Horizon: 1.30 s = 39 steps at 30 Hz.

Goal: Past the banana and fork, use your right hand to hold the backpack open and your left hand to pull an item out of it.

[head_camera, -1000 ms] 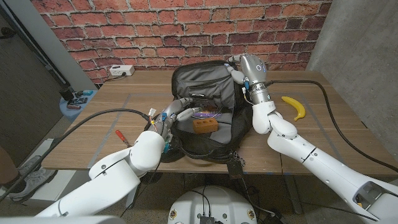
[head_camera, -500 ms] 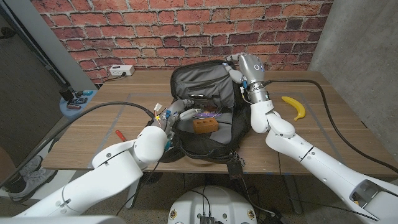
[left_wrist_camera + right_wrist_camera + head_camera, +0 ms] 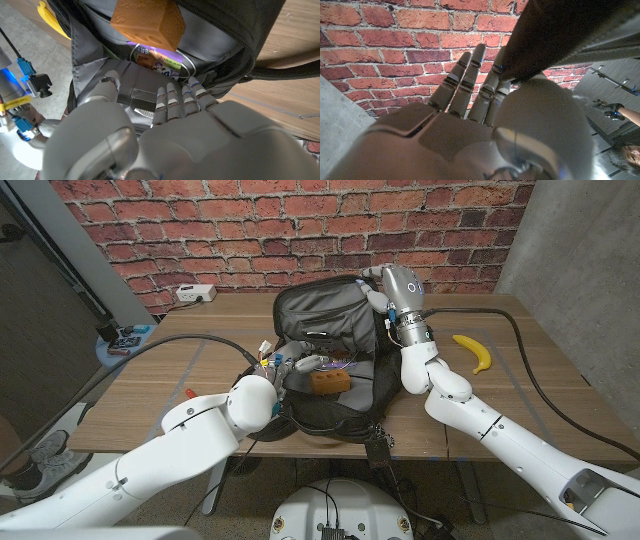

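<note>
right hand (image 3: 377, 292) grips the backpack (image 3: 325, 320) flap; left hand (image 3: 290, 368) reaches in, fingers spread, empty; it could snag the lining.

Print on the purple packet (image 3: 159, 59) seems too blurred to read.
</note>
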Tool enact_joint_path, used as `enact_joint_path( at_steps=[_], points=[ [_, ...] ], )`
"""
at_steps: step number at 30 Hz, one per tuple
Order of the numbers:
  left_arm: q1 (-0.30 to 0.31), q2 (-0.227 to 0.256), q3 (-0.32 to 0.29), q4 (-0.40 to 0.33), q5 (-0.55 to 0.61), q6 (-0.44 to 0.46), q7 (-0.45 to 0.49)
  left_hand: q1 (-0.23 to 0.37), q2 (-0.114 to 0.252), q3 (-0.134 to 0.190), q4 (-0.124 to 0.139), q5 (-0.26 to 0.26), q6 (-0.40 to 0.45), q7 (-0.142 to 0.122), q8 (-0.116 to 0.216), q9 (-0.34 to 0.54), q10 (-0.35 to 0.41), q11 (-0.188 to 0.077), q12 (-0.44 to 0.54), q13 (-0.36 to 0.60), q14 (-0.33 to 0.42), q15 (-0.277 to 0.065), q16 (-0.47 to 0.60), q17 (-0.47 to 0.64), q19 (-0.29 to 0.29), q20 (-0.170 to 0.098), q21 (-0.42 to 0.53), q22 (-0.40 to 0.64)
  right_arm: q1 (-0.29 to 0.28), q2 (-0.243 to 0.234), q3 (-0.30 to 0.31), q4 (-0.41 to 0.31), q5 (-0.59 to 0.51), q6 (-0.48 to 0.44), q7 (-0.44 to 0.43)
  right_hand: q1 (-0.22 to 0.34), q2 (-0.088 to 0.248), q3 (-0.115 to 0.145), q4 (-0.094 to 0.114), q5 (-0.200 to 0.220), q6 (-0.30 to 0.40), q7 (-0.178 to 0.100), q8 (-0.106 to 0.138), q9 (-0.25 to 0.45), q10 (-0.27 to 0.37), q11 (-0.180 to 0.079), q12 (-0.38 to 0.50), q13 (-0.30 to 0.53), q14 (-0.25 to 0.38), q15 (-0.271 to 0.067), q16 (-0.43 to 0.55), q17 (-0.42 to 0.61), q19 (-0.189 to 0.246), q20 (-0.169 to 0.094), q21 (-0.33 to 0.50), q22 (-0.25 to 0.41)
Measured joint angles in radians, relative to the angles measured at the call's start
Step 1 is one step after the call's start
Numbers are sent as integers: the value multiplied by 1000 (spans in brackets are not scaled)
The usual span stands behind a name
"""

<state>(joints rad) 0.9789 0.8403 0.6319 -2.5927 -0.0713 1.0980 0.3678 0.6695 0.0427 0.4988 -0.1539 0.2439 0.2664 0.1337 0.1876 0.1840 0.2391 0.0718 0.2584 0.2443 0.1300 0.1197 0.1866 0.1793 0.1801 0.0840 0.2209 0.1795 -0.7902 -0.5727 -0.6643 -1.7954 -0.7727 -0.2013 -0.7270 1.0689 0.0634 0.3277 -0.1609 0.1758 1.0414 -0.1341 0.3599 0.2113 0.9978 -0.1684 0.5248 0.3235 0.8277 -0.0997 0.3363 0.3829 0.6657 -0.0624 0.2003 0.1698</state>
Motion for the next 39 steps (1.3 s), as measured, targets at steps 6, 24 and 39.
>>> enact_joint_path(
  at_steps=[6, 24, 39],
  points=[
    [-71, -4, 60, 4, -18, 53, -7, -1, -1, -7, 1, 0, -6, 6, 0, 0, -5, 5, 0, 5, -5, 5, 0, 0, -5, 5, 0, 0, 0, 4, -2, -3, -2, 0, -1, 1, -1, -1, 1, 0, 0, 0, 0, 0, 0, 0, 0, 0, 0, 0, -3, 0, 0, 0, 0, 0],
    [-236, 5, 178, -17, -78, 218, -10, 20, -43, -29, -16, -12, -47, 36, 0, 0, -26, 34, 0, 23, -21, 29, 0, 4, -26, 31, -8, 0, 16, 15, -15, 5, -10, 5, 2, 1, -2, -5, 5, 2, 0, 0, -1, 1, 0, 0, 0, 0, 0, 0, -8, 0, 0, 0, 0, 0],
    [-479, 23, 336, 13, -293, 281, 121, 70, -67, -33, -20, -27, -40, 68, 6, 7, -28, 68, 8, 46, -12, 56, 0, 5, -24, 69, -14, 5, 24, 23, -23, 20, -12, 6, 3, 8, 0, -8, 3, 2, -1, 1, -3, 0, 0, 0, -4, 0, 6, -6, -8, 5, 0, 0, 0, 0]
  ],
)
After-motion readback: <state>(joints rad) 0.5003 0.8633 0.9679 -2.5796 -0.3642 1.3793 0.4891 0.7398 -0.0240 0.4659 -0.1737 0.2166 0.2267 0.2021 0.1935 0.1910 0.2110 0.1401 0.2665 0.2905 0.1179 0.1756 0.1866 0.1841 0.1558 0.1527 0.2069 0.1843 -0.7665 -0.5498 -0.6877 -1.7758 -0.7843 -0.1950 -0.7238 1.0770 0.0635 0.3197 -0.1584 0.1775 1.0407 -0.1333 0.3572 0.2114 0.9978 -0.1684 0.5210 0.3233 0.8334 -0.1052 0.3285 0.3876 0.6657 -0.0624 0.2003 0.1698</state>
